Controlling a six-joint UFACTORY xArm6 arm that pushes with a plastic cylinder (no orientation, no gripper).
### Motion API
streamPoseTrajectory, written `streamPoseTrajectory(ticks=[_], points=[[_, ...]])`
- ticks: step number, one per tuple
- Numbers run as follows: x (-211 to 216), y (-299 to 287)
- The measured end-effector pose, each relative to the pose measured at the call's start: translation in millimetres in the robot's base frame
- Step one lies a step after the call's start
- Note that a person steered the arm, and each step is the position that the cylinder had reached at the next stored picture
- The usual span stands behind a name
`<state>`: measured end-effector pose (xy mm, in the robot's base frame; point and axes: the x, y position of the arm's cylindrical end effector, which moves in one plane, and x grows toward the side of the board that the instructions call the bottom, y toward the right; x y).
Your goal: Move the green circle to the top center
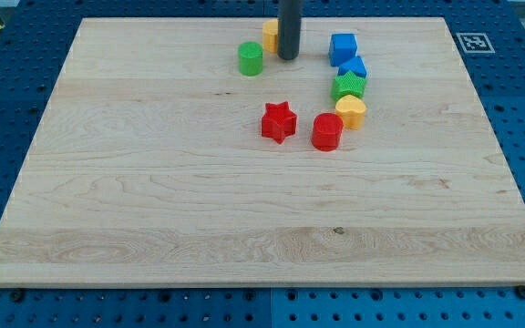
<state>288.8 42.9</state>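
The green circle block (251,58) stands near the view's top, a little left of center. My tip (287,56) rests on the board just to its right, a small gap apart. A yellow block (271,35) sits behind the rod, partly hidden by it.
A blue cube (342,47), a second blue block (354,66), a green star-like block (348,87) and a yellow heart-like block (351,111) form a column at the right. A red star (279,121) and a red cylinder (327,131) lie below. The wooden board (153,200) sits on a blue pegboard.
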Motion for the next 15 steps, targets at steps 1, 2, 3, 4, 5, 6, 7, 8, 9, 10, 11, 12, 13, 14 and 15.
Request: streamPoseTrajectory(ticks=[1, 2, 3, 4, 5, 6, 7, 8, 9, 10, 11, 12, 13, 14, 15], points=[[40, 7], [51, -1], [51, -24], [51, -28], [46, -34], [38, -34], [34, -40], [34, -58], [34, -66], [33, -66], [26, -66], [17, -66], [6, -68], [-6, -69], [-18, -71]])
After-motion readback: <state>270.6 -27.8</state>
